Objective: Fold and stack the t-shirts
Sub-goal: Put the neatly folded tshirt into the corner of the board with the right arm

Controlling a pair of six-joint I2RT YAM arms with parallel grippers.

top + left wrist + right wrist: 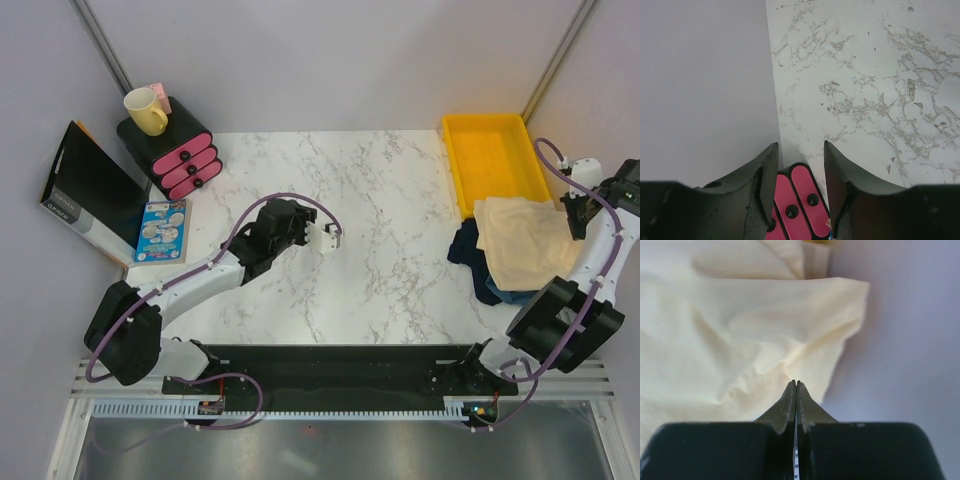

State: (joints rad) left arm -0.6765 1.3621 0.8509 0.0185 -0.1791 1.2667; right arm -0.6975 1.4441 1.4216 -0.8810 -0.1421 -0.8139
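Observation:
A pale cream t-shirt (520,240) lies crumpled at the table's right edge, draped over dark blue cloth (465,250). In the right wrist view the t-shirt (715,330) fills the left side, and its creases run together at the tips of my right gripper (796,382), which is shut on nothing. From above, that right gripper (577,218) sits at the shirt's right border. My left gripper (328,238) hovers over the bare marble near the table's middle; its jaws (800,147) stand partly open with nothing between them.
A yellow tray (450,160) stands at the back right, its near end under the shirt. At the back left are black-and-pink drawers (185,160) (802,200) with a yellow mug (146,110) on top, a booklet (160,230) and a black box (85,190).

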